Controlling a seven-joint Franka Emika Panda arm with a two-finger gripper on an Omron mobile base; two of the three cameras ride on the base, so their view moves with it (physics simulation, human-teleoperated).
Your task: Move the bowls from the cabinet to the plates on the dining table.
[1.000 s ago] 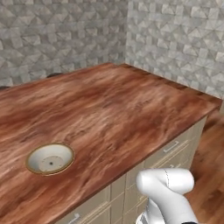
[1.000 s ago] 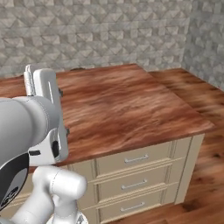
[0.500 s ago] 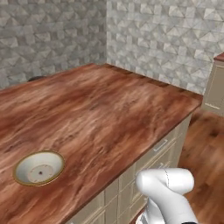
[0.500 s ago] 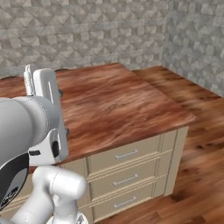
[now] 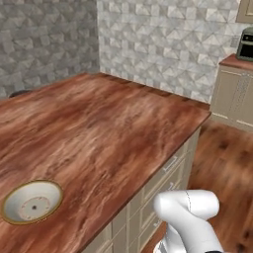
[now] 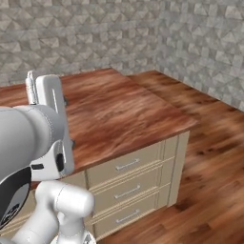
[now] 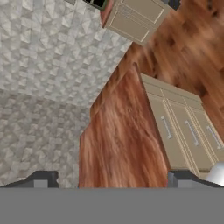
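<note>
Left base view: cream bowl [image 5: 31, 201] at lower left of dining table [image 5: 108, 128].
Gripper [image 7: 109, 180]: jaws wide apart, empty, free for next bowl.

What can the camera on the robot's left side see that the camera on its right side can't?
Left base view alone: a wide cream ceramic bowl with a tan-brown rim sitting on the table near the bottom left, and a beige cabinet with a dark appliance on top at far right.
Right base view alone: the three stacked beige drawer fronts seen face-on.
Both: the long glossy reddish-brown wooden dining table, the grey stone wall and the wooden floor.
</note>
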